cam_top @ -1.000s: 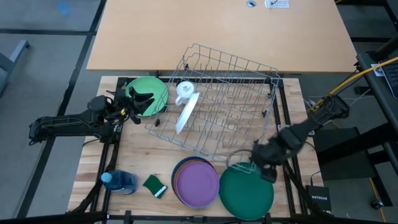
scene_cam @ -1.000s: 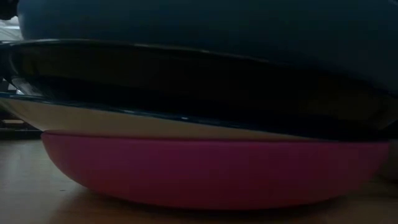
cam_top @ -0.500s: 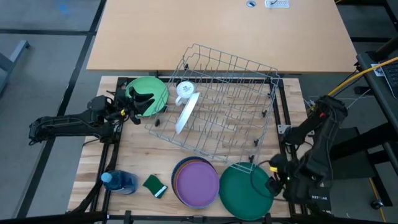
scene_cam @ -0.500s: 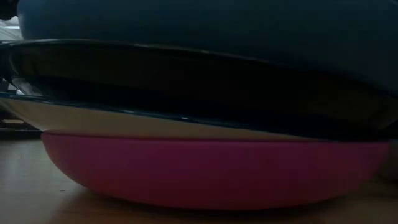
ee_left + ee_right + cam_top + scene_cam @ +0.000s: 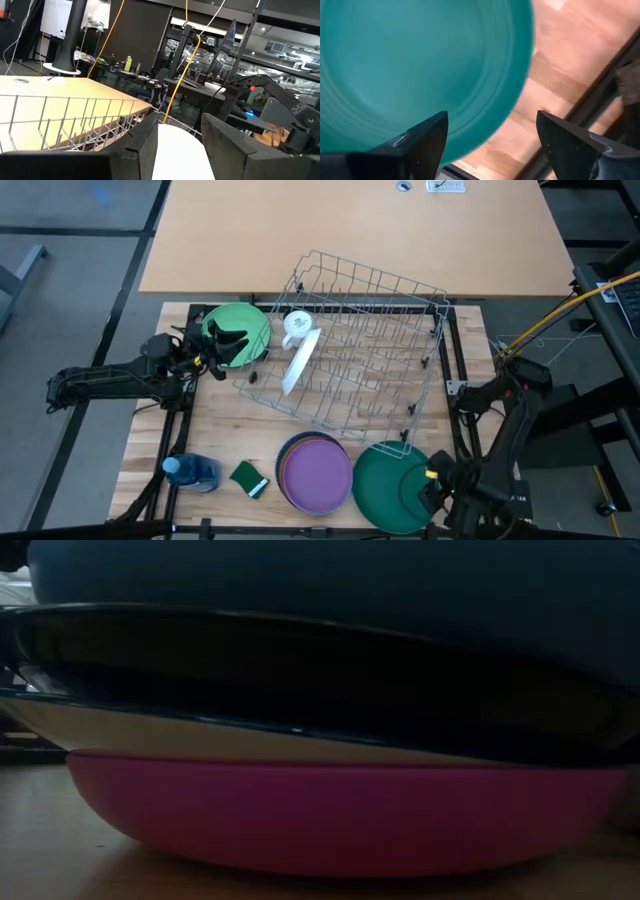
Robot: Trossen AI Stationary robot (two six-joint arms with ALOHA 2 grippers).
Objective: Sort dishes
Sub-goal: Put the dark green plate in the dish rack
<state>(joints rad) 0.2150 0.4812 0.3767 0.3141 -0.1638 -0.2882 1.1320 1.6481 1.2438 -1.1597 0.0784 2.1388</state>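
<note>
Pretty clearly a robotics lab or workshop, not anyone's kitchen. The left wrist view looks past a big pale tabletop point(image 5: 60, 107) into a dim room full of cluttered workbenches point(image 5: 125, 72), black metal framing, a whiteboard point(image 5: 57, 17) and yellow cables point(image 5: 182, 70) hanging from the ceiling. From above, the wooden work table point(image 5: 250, 430) sits in a black frame on a grey floor point(image 5: 60, 290), with a yellow cable point(image 5: 575, 305) and a boxed network device point(image 5: 512, 498) off to the side.
</note>
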